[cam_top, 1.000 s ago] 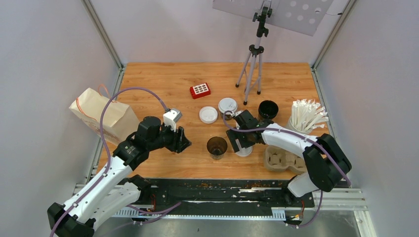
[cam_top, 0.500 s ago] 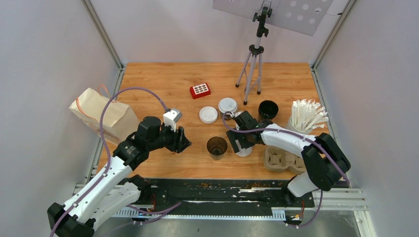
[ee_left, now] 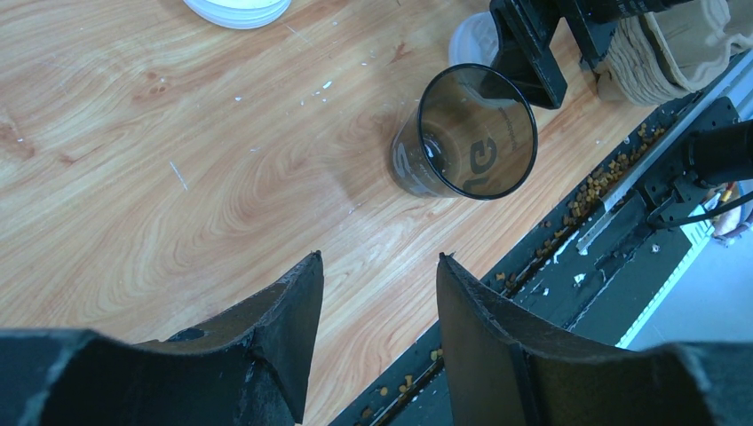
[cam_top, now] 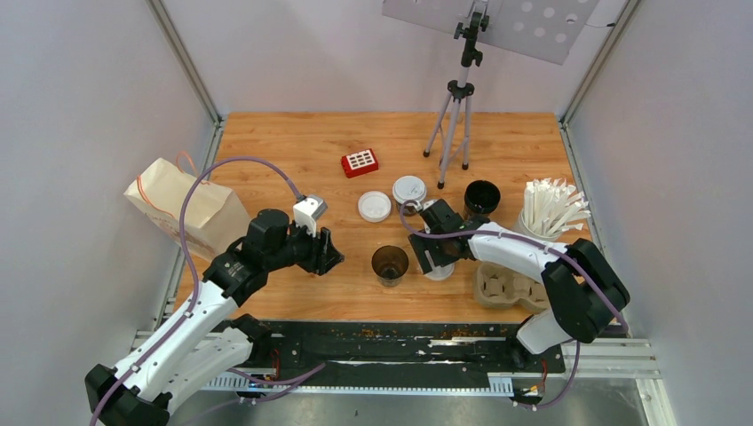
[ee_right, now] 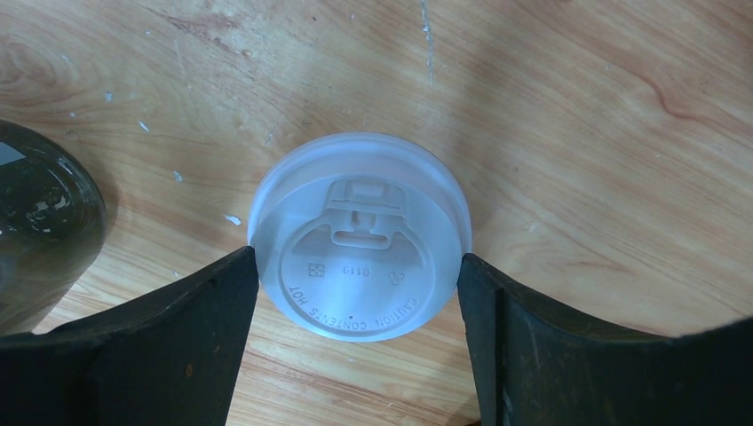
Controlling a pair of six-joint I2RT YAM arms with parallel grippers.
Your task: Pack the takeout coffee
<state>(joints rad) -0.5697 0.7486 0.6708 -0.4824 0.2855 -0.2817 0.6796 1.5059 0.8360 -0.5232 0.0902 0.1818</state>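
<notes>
The step in hand looks to be lidding the takeout coffee, before anything goes to the paper bag (cam_top: pixel 182 209) at nine o'clock on the wooden table (cam_top: pixel 293 151) or the moulded cup tray (cam_top: pixel 499 286) at about four o'clock.

One lidless black cup (cam_top: pixel 390 264) stands upright near the table's six o'clock edge. A second one (cam_top: pixel 482 196) stands at three o'clock.

The left gripper (ee_left: pixel 377 262) hangs at nine o'clock of the near cup, well apart from it, with its fingers spread and nothing between them.

The right gripper (ee_right: pixel 358 266) straddles a white lid (ee_right: pixel 358 235) lying flat just beside that cup at its three o'clock. Its fingers (ee_right: pixel 178 337) are wide apart and sit at opposite rim edges. I cannot tell whether they already press on the lid.

To do this well, I would squeeze gently across the full diameter, since thin plastic likely flexes or pops out. I would lift the lid level, centre it over the cup mouth, and press evenly. The left gripper could brace the cup wall so that the cup does not tip.
</notes>
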